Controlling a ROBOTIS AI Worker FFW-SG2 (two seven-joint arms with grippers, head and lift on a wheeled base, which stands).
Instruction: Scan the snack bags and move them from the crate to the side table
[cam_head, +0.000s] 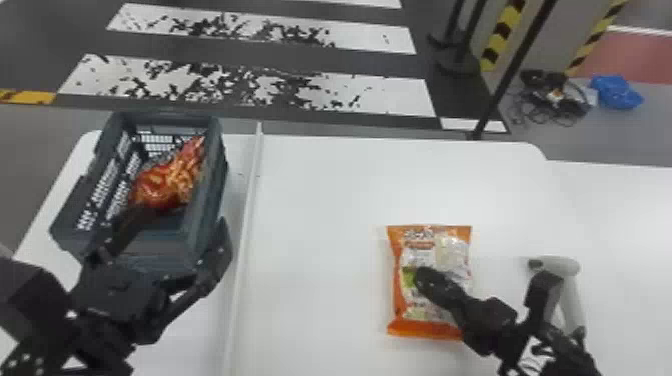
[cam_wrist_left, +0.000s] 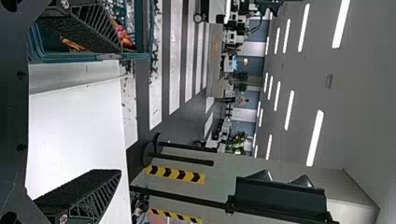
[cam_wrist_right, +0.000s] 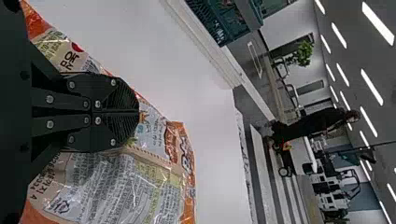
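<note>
In the crate (cam_head: 214, 165), red snack bag (cam_head: 162, 186), left gripper (cam_head: 184, 220) wide, right gripper (cam_head: 425, 278) closed.

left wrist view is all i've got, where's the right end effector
Observer: The right end effector is over the orange snack bag, which lies on the white table.
Operator: is it open or shut
Observer: Shut: its fingers meet in the right wrist view. Whether they pinch any of the bag, I can't tell.
Operator: anything beside that bag
Observer: Yes, a pale grey handled device, likely the scanner, is to the right of the bag in the head view.
</note>
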